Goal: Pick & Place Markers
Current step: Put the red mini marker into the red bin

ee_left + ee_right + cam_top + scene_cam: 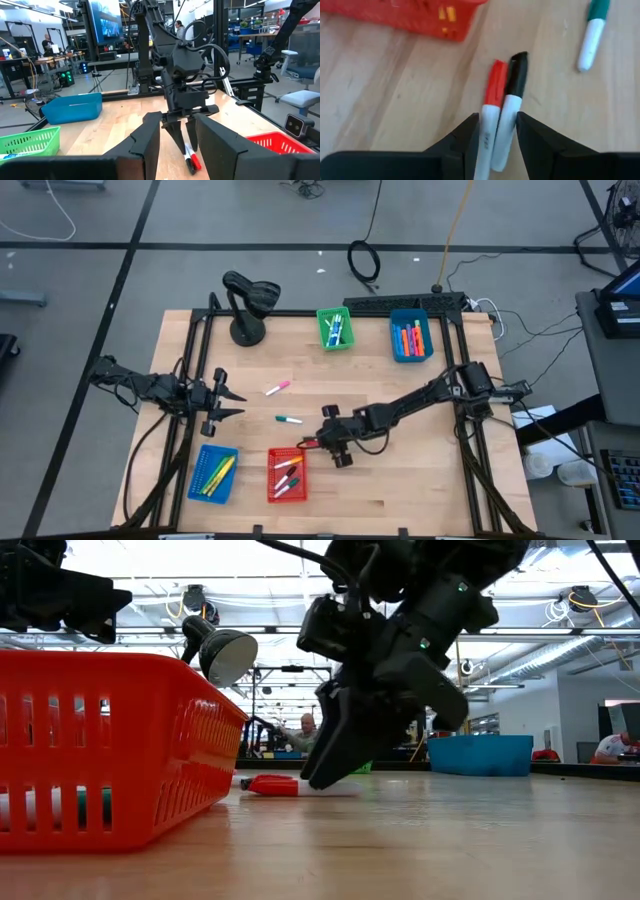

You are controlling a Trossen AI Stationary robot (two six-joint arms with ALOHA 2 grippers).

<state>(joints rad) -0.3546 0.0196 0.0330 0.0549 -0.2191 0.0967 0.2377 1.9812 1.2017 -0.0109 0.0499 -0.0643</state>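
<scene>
R hand clamps red-cap marker + black-cap marker; print on barrel unreadable. L hand part-open, empty.

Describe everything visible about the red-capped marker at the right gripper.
The red-capped marker is a thin pen with a white body and a red cap, plastic by the look. It lies on the wooden table just outside the red basket, side by side with a black-capped marker, apparently touching it. Both bodies sit between the fingers of the right gripper, caps pointing away from it; whether it is being squeezed cannot be told.
</scene>
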